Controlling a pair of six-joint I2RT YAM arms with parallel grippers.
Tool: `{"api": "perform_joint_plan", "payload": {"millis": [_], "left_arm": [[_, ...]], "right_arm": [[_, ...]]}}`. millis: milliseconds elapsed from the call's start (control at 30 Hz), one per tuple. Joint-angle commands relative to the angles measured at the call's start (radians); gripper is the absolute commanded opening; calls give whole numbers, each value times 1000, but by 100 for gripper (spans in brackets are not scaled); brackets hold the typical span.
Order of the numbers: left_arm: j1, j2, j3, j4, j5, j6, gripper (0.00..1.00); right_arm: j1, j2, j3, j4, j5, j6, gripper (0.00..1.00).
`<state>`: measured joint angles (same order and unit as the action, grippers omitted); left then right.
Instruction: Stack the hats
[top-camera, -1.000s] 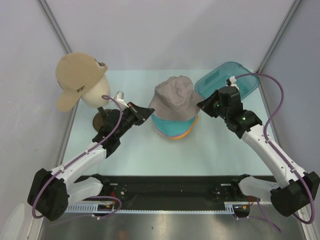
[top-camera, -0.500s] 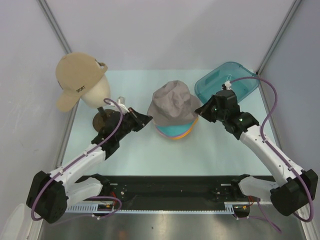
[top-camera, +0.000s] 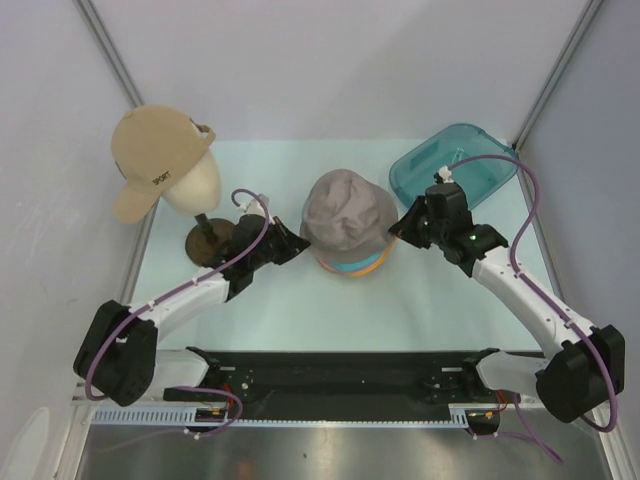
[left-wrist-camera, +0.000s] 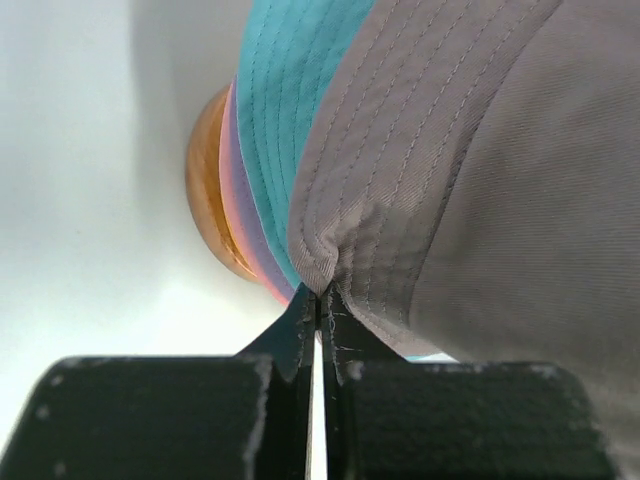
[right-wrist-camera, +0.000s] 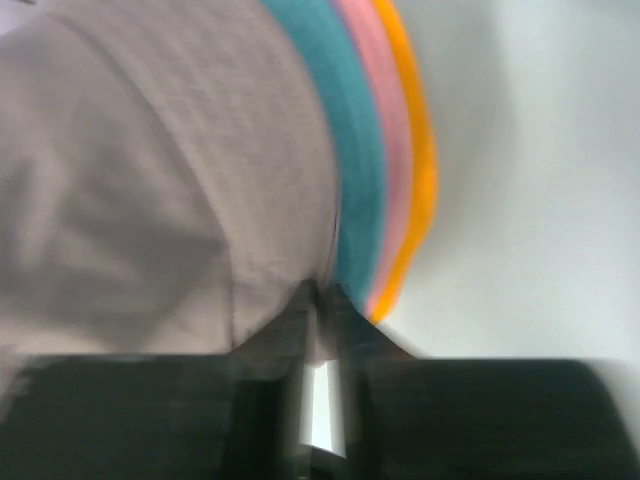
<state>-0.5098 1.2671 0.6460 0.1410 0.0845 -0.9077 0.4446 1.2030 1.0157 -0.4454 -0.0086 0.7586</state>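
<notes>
Jaws, left gripper (left-wrist-camera: 318, 300): closed on a pinch of the grey hat's (left-wrist-camera: 480, 150) brim, with the stitched edge bunched between the tips. Jaws, right gripper (right-wrist-camera: 318, 295): closed on the far side of the same brim. That view is blurred, but the cloth runs straight into the tips.

Position: the grey hat spans the gap between my two grippers, its crown rumpled and draped over the stack. Just under the brim at my left tips the rims nest in order: teal hat (left-wrist-camera: 285, 90), lilac hat (left-wrist-camera: 242, 190), pink hat (left-wrist-camera: 232, 170), then orange hat (left-wrist-camera: 205, 190) lowest, on the table (top-camera: 300, 310).

Handling (judgement): light, limp cloth, not fragile. The crown folds under any push. The brim, with its rows of stitching, is the firmest part, so that is the place to hold. Opposite brim edges keep the opening spread. Cloth on cloth may drag the hats below off centre.

Count:
- Hats in the stack: five, one of each colour. Lilac shows best from my left wrist.
- Beyond my left jaws: one tan cap (top-camera: 150, 150) on one head (top-camera: 195, 185).
- Beyond my right jaws: one tub (top-camera: 455, 165).
</notes>
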Motion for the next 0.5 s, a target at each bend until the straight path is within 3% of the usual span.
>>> {"api": "perform_joint_plan", "payload": {"millis": [0,100,233,467], "left_arm": [[17,26,84,-96,-51,108,0],[24,34,118,-121,-46,151,0],[51,47,145,-121,-25,205,0],[90,100,199,-133,11,256,0]], "right_arm": [[-69,-58,41,-47,75,-125,38],[-145,-85,64,32,-54,-211,60],[-236,-17,139,114,-322,-265,63],[-287,156,173,362,-565,-188,63]]}}
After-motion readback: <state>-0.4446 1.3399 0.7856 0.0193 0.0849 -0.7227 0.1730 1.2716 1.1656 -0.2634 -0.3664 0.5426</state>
